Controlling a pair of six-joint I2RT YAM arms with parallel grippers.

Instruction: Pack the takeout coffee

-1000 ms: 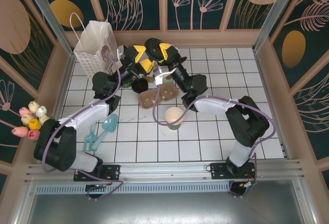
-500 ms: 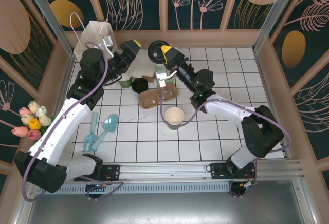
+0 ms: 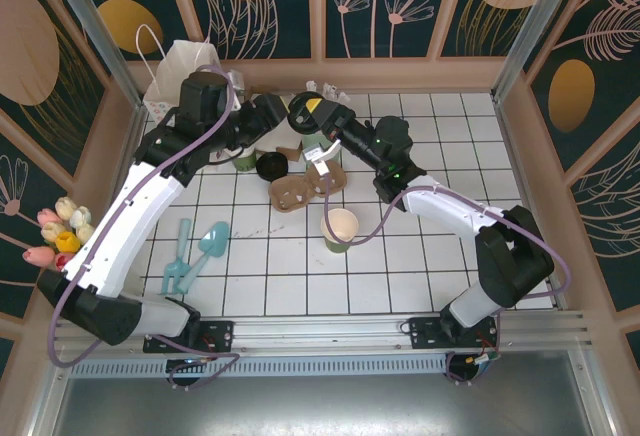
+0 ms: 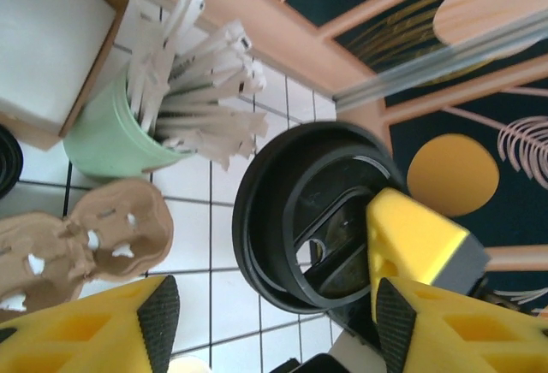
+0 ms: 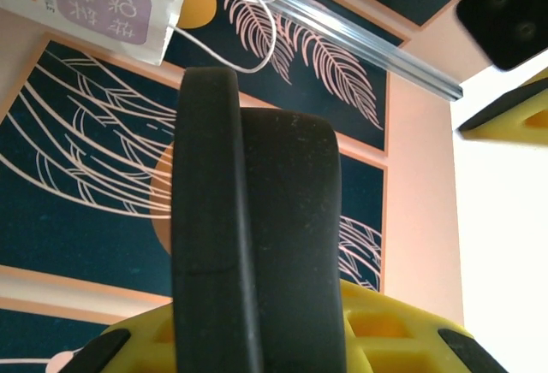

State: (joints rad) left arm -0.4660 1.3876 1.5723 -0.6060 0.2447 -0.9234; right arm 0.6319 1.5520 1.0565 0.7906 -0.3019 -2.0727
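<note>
— How did the arms stand, seen from above?

— The left arm stretched from its base at the lower left up to the upper left, with the wrist bent rightward. The left gripper hung just left of the right gripper. The right arm arched from the lower right to the upper middle. Of the takeout coffee, what I could make out was its black lid, clamped in the right gripper above the table, at the upper middle of the frame. Whether a cup sat under it I couldn't tell.

— And the surface?

— It was a white tiled table walled by dark floral panels in wooden frames. A paper bag stood at the upper left and a cardboard carrier at the middle. A cream-inside cup stood near the carrier's lower right, and tulips lay at the left edge.

— The left wrist view?

— The left jaws stood wide with nothing between them. Beyond them the lid faced the camera at centre right, with one yellow finger of the right gripper laid across its right side. A pale green cup of white sticks stood at the upper left, with the carrier below it.

— The right wrist view?

— The lid ran edge-on up the middle, pinched narrowly between that gripper's yellow fingers at the bottom. The bag's printed side showed at the upper left, and leaf-patterned panels filled the background.
</note>
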